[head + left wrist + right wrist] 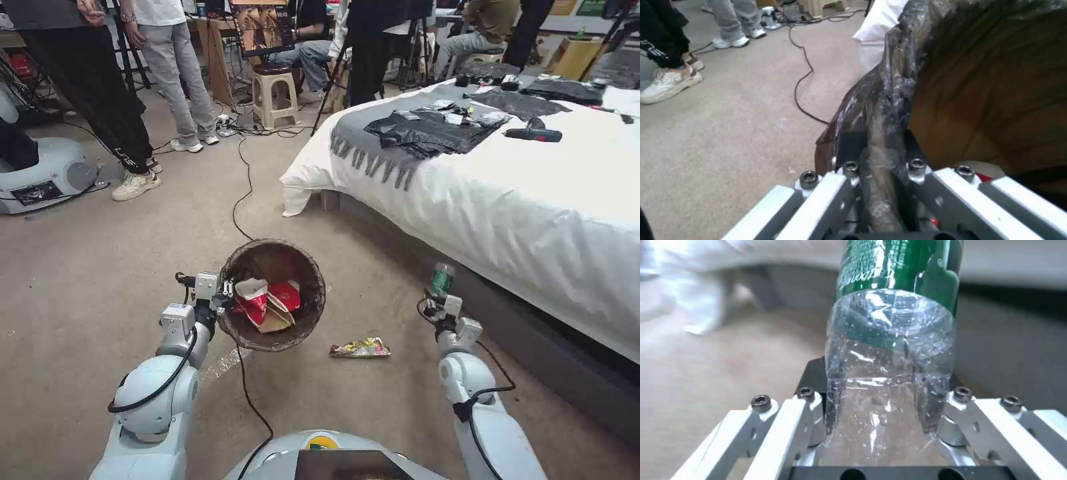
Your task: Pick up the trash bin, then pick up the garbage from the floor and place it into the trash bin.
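Left gripper (225, 297) pinches the left rim of the trash bin (307, 267) and holds it off the floor, mouth tipped toward the head camera. In the left wrist view the two fingers (849, 146) press together on the folded dark bag lining at the rim, one inside the bin and one outside.

Inside the bin: red-and-white cartons (257, 300) and a tan paper bag (275, 321), lying against the lower wall.

Right gripper (437, 299) is raised beside the bed (533, 200), closed on a clear bottle (441, 279) with a green label. Bottle stands upright out of the gripper. In the right wrist view the clear lower part of the bottle (889, 373) sits squeezed between the fingers (818, 420); it looks slightly dented, though glare makes that uncertain.

A yellow snack wrapper (361, 348) lies flat on the carpet (100, 280), between the bin and the right arm, touching neither. A black cable (241, 193) runs across the floor beyond the bin.
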Motion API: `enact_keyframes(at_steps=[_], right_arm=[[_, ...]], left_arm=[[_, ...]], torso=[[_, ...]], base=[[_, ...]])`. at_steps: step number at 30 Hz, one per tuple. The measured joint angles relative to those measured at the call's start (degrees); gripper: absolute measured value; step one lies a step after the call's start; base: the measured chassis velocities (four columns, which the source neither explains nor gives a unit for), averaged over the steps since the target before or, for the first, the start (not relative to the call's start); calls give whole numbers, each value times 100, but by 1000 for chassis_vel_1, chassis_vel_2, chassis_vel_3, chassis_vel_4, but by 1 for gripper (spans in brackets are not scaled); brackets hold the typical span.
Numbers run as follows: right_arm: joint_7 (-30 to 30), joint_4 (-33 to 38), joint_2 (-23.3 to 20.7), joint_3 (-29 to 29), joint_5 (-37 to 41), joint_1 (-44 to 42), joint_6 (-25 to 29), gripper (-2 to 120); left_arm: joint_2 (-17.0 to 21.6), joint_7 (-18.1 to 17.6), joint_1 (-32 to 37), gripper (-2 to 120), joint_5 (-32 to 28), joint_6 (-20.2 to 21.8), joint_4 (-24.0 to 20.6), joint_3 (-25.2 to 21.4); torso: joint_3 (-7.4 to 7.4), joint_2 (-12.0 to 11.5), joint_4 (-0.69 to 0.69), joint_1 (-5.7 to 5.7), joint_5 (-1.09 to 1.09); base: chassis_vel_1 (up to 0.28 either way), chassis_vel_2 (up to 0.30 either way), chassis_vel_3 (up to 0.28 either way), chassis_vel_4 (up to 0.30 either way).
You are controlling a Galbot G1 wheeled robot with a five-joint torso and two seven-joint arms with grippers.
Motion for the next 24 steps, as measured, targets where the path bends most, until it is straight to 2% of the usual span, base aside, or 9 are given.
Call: enact_keyframes(at_steps=[1, 3, 5, 9, 17, 24], right_arm=[[0, 0, 0, 0, 0, 0, 0, 32], [-342, 956, -182, -71, 105, -241, -131, 32], [-381, 1111, -216, -95, 134, -271, -160, 32], [-603, 2051, -404, -324, 284, -336, -371, 32], [-1081, 2997, -615, -961, 327, -214, -808, 32], [-1582, 3425, -793, -1360, 336, -2, -1198, 32]], left_arm=[[0, 0, 0, 2, 0, 0, 0, 0], [-5, -15, 1, 2, 0, 10, -2, 6], [-6, -22, 1, 2, 0, 11, -2, 9], [-9, -44, 3, 2, -1, 27, -1, 14], [-1, -56, -6, 2, -9, 90, 2, 16], [1, -117, -16, 2, -119, 223, 2, 40]], torso=[[0, 0, 0, 0, 0], [0, 0, 0, 0, -1], [0, 0, -1, 0, -1], [0, 0, 0, 0, -1], [0, 0, 0, 0, -1], [0, 0, -1, 0, -1]], base=[[0, 0, 0, 0], [0, 0, 0, 0], [0, 0, 0, 0], [0, 0, 0, 0], [0, 0, 0, 0], [0, 0, 0, 0]])
